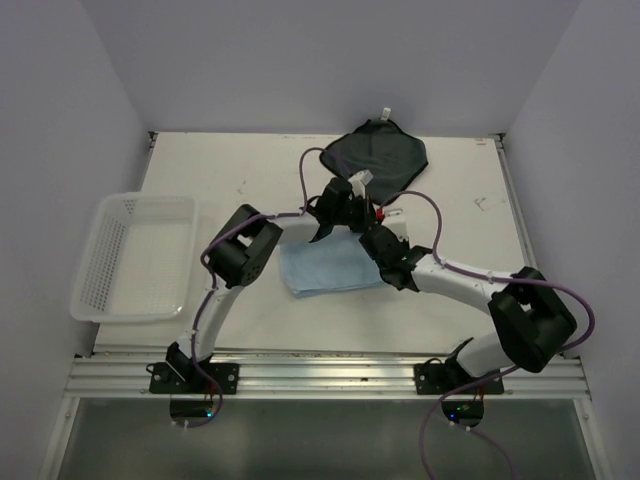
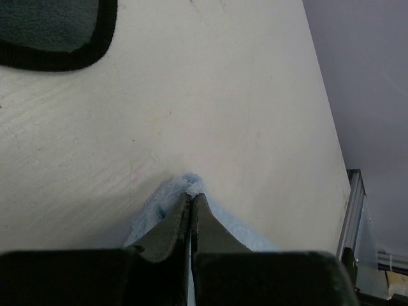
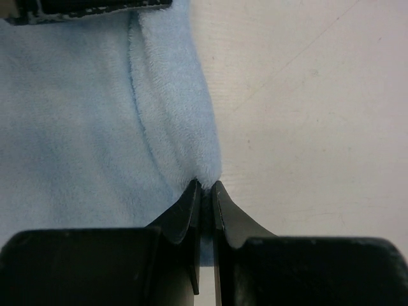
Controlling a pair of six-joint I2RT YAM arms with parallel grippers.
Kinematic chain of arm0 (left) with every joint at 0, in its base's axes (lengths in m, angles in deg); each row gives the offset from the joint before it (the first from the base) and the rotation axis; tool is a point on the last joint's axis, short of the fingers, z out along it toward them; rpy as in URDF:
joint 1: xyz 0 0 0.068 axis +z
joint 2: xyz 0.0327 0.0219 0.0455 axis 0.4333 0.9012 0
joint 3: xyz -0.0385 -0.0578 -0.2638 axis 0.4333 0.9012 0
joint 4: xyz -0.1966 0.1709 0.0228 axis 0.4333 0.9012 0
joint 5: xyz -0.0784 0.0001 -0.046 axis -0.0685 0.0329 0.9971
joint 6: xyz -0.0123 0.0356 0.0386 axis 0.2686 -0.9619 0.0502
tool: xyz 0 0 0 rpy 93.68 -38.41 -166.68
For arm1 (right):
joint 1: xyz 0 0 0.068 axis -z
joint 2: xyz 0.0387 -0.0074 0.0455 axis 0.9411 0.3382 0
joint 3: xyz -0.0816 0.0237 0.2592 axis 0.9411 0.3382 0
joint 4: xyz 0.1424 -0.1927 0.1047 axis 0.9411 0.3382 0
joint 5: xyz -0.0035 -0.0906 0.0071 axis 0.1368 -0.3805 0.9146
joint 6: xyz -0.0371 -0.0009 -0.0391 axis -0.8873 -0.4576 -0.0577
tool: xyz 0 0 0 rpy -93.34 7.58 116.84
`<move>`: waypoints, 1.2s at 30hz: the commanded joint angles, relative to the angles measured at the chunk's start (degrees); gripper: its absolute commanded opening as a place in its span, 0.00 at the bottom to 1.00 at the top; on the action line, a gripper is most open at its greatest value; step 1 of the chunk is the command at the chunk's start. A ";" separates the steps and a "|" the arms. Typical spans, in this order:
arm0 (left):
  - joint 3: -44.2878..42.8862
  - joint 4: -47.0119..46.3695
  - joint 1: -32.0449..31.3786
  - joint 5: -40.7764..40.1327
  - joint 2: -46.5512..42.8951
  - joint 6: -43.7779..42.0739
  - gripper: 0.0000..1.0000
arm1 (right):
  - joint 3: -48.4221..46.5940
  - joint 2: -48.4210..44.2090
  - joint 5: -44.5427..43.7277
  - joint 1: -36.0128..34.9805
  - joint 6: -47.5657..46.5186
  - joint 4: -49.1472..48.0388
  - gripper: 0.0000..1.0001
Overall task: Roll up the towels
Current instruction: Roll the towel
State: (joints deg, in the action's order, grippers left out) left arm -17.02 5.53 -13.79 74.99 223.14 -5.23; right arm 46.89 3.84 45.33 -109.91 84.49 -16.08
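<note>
The light blue towel lies flat mid-table, between both arms. My left gripper is shut on that towel's far corner, which bunches up at the fingertips. My right gripper is shut on the right edge of the same blue towel, where a fold ridge runs along the cloth. In the top view the left gripper sits at the towel's far edge and the right gripper at its right side. The dark grey towel with a white tag lies spread out at the back, untouched; its corner shows in the left wrist view.
A white plastic mesh basket stands at the table's left edge. White walls close in the back and sides. An aluminium rail with the arm bases runs along the near edge.
</note>
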 commanded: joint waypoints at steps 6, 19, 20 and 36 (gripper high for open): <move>0.52 -8.76 2.02 5.73 -3.14 1.27 0.00 | -8.89 8.29 -15.90 -8.82 -1.28 9.78 0.00; 5.35 -6.21 3.34 5.12 -5.42 -4.09 0.00 | -17.07 19.72 -19.78 -13.58 0.21 16.81 0.00; 5.62 -6.04 3.34 5.12 -5.43 -4.26 0.00 | -17.42 20.42 -19.69 -13.67 0.21 17.16 0.00; 6.06 -0.77 3.69 2.22 -6.04 -8.83 0.00 | -25.15 32.11 -22.24 -17.80 -0.23 22.34 0.00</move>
State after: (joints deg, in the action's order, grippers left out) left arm -11.25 3.41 -10.07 79.75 220.08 -11.00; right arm 24.18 33.20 24.15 -125.98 84.91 4.29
